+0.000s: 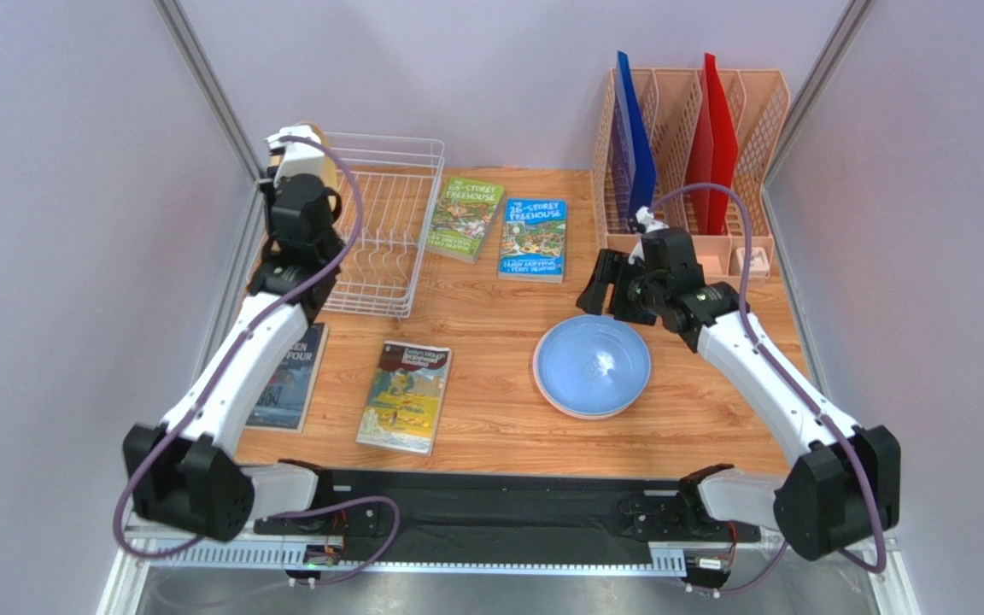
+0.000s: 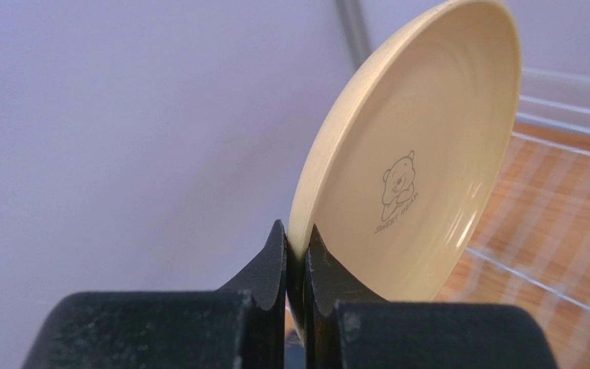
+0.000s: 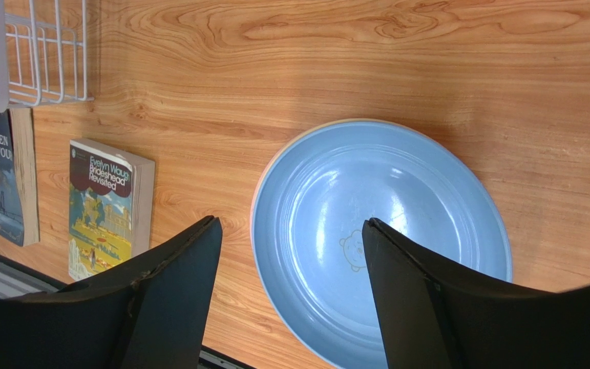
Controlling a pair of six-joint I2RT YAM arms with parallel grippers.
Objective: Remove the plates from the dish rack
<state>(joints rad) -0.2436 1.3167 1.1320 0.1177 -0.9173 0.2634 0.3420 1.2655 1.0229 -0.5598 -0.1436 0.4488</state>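
Observation:
My left gripper (image 2: 296, 231) is shut on the lower rim of a cream-tan plate (image 2: 413, 154) with a small bear mark, holding it upright on edge. In the top view this gripper (image 1: 287, 154) and plate (image 1: 310, 133) sit over the far left corner of the white wire dish rack (image 1: 382, 224), which shows no other plates. A light blue plate (image 1: 592, 365) lies flat on the table at the right, with a thin pinkish rim under its edge. My right gripper (image 3: 290, 221) hangs open above the blue plate (image 3: 398, 200), holding nothing.
Two green and blue books (image 1: 465, 218) (image 1: 534, 238) lie beyond the middle, and two more (image 1: 405, 395) (image 1: 289, 378) near the front left. A peach slotted organiser (image 1: 696, 141) with blue and red folders stands at the back right. Grey walls close in on both sides.

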